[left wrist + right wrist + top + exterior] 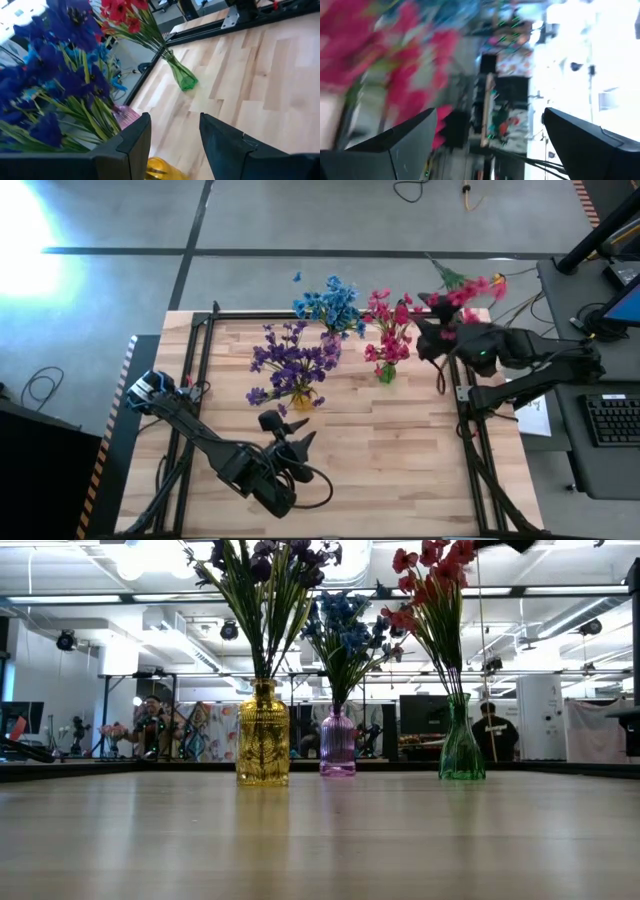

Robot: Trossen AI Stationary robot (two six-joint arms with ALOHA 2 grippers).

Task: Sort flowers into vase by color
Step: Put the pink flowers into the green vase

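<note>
Three vases stand near the table's far edge. A yellow vase [263, 735] holds purple flowers [293, 365], a purple vase [337, 745] holds blue flowers [330, 305], and a green vase [461, 745] holds red-pink flowers [390, 330]. My right gripper [425, 340] hovers high, just right of the red-pink bunch; its fingers stand wide open [490, 140] with nothing between them. A loose red-pink sprig [468, 290] shows just beyond it, over the far edge. My left gripper [288, 430] is only partly open [175, 135], near of the yellow vase, and points at the vases. My right gripper: I cannot tell whether it touches the loose red-pink sprig [480, 286], which shows just beyond the gripper in the high view. In the right wrist view only a pink blur [355, 45] lies outside one finger.
Black frame rails [200, 370] run along the table's left, right and far sides. A keyboard [612, 420] and a sheet of paper [530, 410] sit on a stand to the right. The near half of the table [390, 470] is bare wood. People stand in the room behind [152, 725].
</note>
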